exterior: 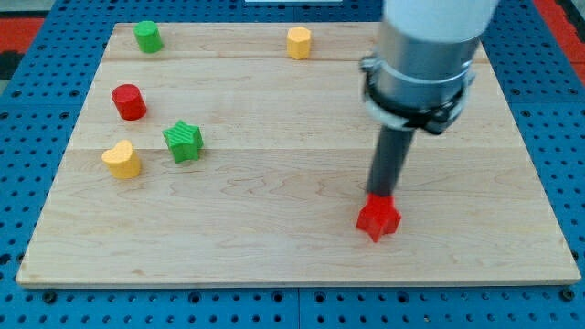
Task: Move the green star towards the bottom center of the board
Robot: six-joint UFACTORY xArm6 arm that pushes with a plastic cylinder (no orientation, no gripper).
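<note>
The green star (184,141) lies on the wooden board (274,228) at the view's left, between a red cylinder (129,101) above-left of it and a yellow heart (122,159) to its lower left. My tip (380,195) is far to the star's right, at the lower right of the board. It touches the top edge of a red star (378,219).
A green cylinder (148,37) stands at the board's top left. A yellow hexagon (299,42) stands at the top centre. The arm's grey body (425,55) hangs over the board's upper right. Blue pegboard (37,91) surrounds the board.
</note>
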